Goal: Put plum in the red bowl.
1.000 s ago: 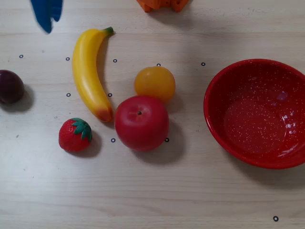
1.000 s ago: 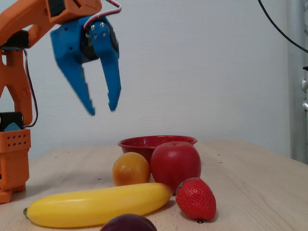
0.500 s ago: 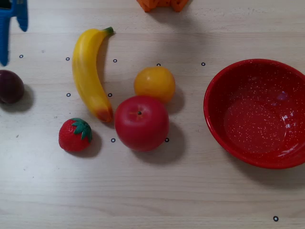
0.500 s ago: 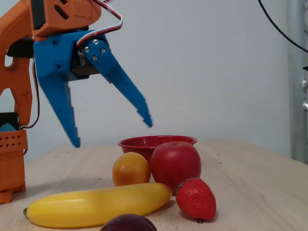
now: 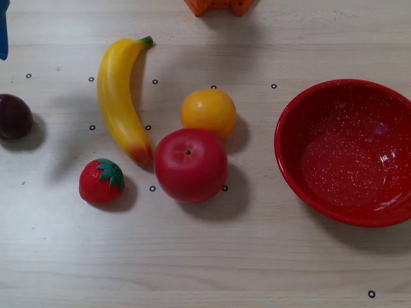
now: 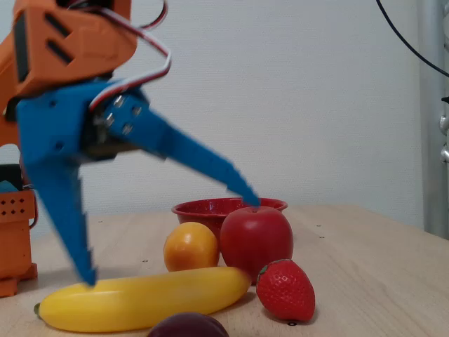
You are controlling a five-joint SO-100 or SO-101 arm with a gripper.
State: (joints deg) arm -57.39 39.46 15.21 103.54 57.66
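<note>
The plum [image 5: 14, 117] is a small dark purple fruit lying at the left edge of the table in the overhead view. In the fixed view it shows only in part at the bottom edge [image 6: 188, 326]. The red bowl [image 5: 347, 151] stands empty at the right, and in the fixed view its rim [image 6: 203, 208] shows behind the fruit. My gripper [image 6: 168, 239] has blue fingers spread wide open and empty, slightly blurred, hanging above the banana and beyond the plum. In the overhead view only a blue finger [image 5: 3, 29] shows at the top left edge.
Between plum and bowl lie a banana [image 5: 119, 99], a strawberry [image 5: 101, 181], a red apple [image 5: 191, 165] and an orange [image 5: 208, 111]. The arm's orange base [image 5: 218, 6] is at the top edge. An orange block [image 6: 14, 235] stands at the left in the fixed view.
</note>
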